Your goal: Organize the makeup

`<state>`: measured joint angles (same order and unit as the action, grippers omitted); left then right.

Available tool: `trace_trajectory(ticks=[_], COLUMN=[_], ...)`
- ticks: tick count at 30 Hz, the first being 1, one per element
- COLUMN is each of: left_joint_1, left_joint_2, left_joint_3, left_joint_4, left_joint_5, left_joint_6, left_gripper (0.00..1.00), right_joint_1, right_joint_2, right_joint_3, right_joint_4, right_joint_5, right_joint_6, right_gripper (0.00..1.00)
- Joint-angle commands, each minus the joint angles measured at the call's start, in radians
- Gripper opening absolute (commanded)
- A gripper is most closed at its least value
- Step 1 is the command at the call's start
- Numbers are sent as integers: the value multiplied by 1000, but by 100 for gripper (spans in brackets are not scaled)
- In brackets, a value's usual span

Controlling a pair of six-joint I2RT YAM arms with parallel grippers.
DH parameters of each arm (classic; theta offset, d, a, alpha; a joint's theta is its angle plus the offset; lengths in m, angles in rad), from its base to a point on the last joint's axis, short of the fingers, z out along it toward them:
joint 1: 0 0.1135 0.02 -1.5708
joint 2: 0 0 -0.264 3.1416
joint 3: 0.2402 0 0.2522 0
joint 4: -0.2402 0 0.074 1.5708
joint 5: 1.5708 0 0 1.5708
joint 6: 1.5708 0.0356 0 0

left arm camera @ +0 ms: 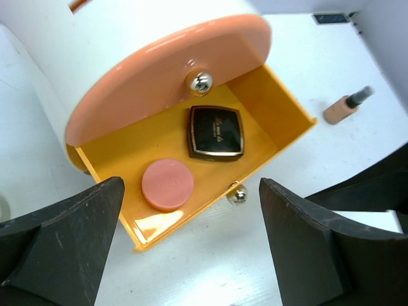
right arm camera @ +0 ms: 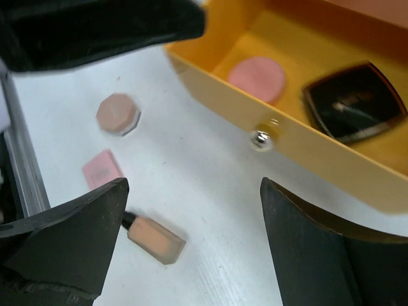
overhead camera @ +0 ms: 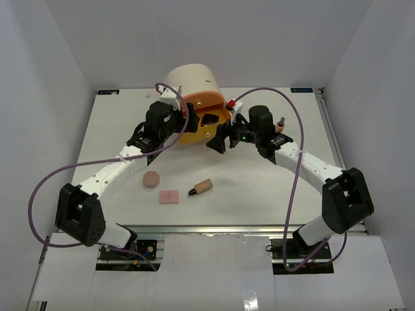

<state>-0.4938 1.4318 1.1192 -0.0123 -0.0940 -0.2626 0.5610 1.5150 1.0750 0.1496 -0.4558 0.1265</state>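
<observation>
The yellow drawer (left arm camera: 121,153) of the cream cylinder (overhead camera: 191,78) stands pulled out. In it lie a black square compact (left arm camera: 215,132) and a pink round compact (left arm camera: 167,183). My left gripper (left arm camera: 191,255) hovers open just in front of the drawer's knob (left arm camera: 236,194), holding nothing. My right gripper (right arm camera: 191,255) is open too, above the table beside the drawer front (right arm camera: 331,166). On the table lie an octagonal pink compact (overhead camera: 151,179), a rectangular pink compact (overhead camera: 169,196) and a tan black-capped bottle (overhead camera: 202,187). A second tan bottle (overhead camera: 280,123) lies at the right.
An orange drawer (overhead camera: 204,103) sits closed above the yellow one. Both grippers (overhead camera: 181,126) (overhead camera: 219,138) crowd the drawer front from left and right. White walls enclose the table on three sides.
</observation>
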Motion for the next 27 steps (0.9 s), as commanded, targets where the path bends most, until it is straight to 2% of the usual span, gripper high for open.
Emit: trace_trajectory(ticks=[1, 4, 7, 10, 13, 16, 21, 25, 27], left_joint_1=[16, 32, 43, 43, 43, 41, 40, 40, 40], left_joint_2=[-187, -302, -465, -646, -772, -870, -985, -1012, -1009], left_joint_3=[-46, -118, -191, -270, -371, -389, -442, -451, -451], left_joint_4=[-99, -121, -148, -121, -94, -101, -77, -76, -76], left_joint_5=[29, 3, -71, -126, -228, -283, -361, -366, -364], left_joint_6=[0, -4, -1, 11, 40, 60, 80, 85, 87], left_gripper=[98, 98, 98, 98, 98, 98, 98, 98, 98], right_joint_1=[29, 68, 186, 334, 447, 477, 510, 540, 541], right_joint_2=[3, 48, 137, 212, 349, 473, 681, 797, 817], right_joint_3=[55, 91, 231, 289, 434, 618, 860, 949, 956], right_joint_4=[-54, -119, -333, -344, -378, -424, -423, -402, -385], right_joint_5=[-357, -415, -339, -188, -48, 23, 199, 333, 353], right_joint_6=[-420, -510, -671, -724, -689, -576, -373, -288, -266], right_gripper=[90, 90, 90, 90, 92, 94, 90, 90, 90])
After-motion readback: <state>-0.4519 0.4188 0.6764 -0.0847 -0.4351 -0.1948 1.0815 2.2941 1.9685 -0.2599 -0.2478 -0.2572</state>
